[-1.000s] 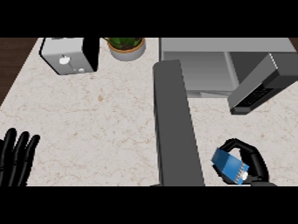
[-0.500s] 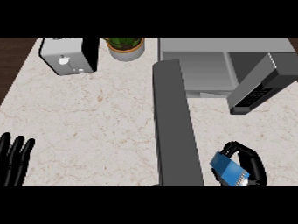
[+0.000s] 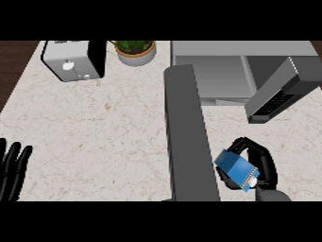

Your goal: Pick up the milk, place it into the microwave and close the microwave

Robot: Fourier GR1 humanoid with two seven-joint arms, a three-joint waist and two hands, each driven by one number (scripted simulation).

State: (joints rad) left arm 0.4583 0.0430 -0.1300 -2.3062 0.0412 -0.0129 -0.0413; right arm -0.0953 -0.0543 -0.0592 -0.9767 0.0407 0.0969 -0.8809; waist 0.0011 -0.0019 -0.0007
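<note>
The milk (image 3: pixel 238 168) is a small blue carton with a white end, lying tilted in my right hand (image 3: pixel 261 160), whose black fingers curl round it at the lower right of the counter. The microwave (image 3: pixel 240 71) stands at the back right with its cavity showing. Its door (image 3: pixel 188 137) stands open, reaching toward me as a long grey slab just left of the milk. My left hand (image 3: pixel 6 170) rests open at the lower left edge, fingers up, holding nothing.
A toaster (image 3: pixel 72 59) stands at the back left of the speckled counter (image 3: pixel 93 123), and a potted plant (image 3: pixel 135 51) sits beside it. The microwave's dark control panel (image 3: pixel 285 90) juts out to the right of the cavity.
My right hand has drifted slightly left and up with the milk in it. My left hand has edged slightly further left.
</note>
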